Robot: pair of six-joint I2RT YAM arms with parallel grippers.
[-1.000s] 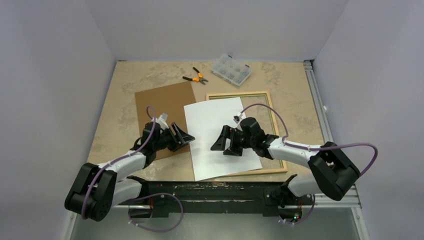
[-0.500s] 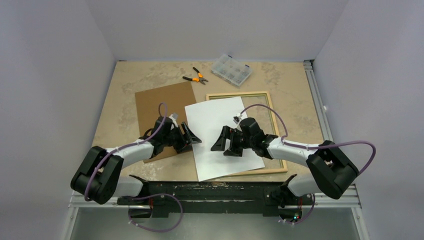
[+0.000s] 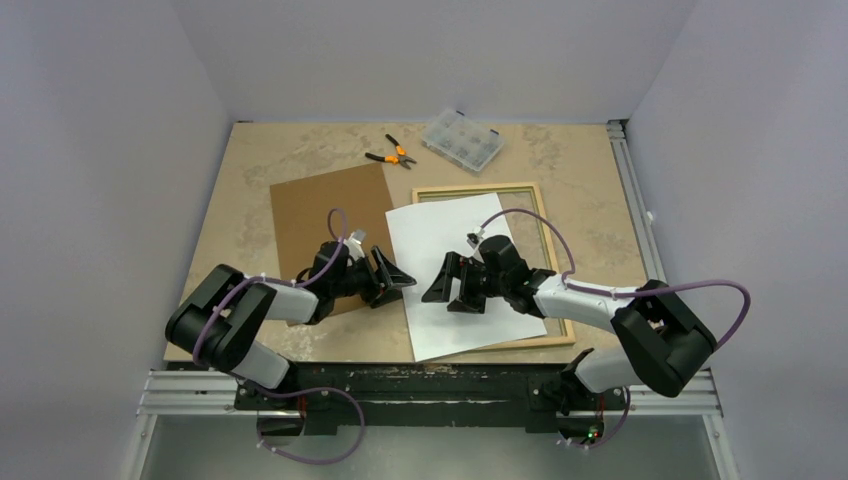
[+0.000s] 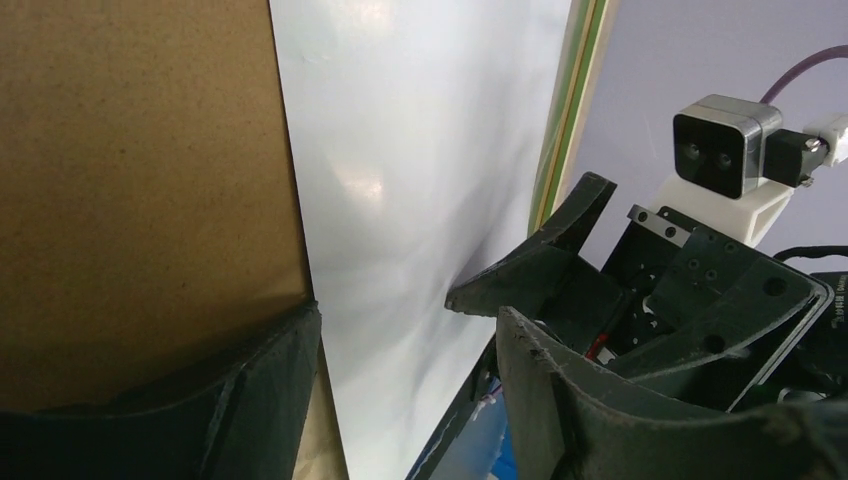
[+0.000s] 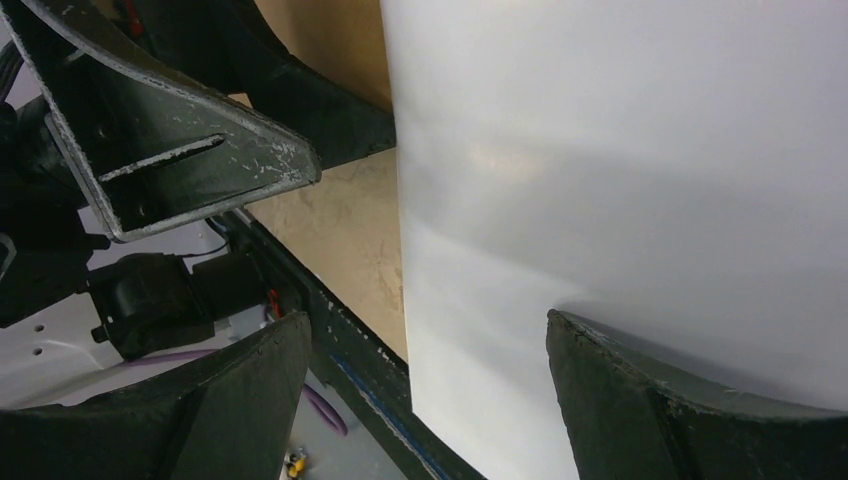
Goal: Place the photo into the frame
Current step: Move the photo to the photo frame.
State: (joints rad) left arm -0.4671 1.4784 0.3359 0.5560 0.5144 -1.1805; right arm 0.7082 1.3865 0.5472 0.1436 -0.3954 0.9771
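The photo (image 3: 445, 232) lies white back up, tilted, its right part over the frame (image 3: 545, 215), which lies pale-wood back up on the table. My left gripper (image 3: 398, 285) is open at the photo's left edge, low over the table; its view shows the photo (image 4: 400, 200) between its fingers (image 4: 405, 320) and the frame's edge (image 4: 570, 110). My right gripper (image 3: 438, 300) is open and empty over the photo's middle, facing the left gripper. In its own view the right gripper (image 5: 428, 325) straddles the photo's near left edge, with one finger resting over the photo (image 5: 620, 150).
The brown fibreboard backing sheet (image 3: 320, 215) lies left of the photo, under my left arm. Orange-handled pliers (image 3: 392, 155) and a clear parts box (image 3: 462, 140) sit at the back. The black front rail (image 3: 400, 380) runs just below the photo's near edge.
The left gripper has moved right, and the photo has slid right and a little away, further over the frame. The right gripper has stayed in place.
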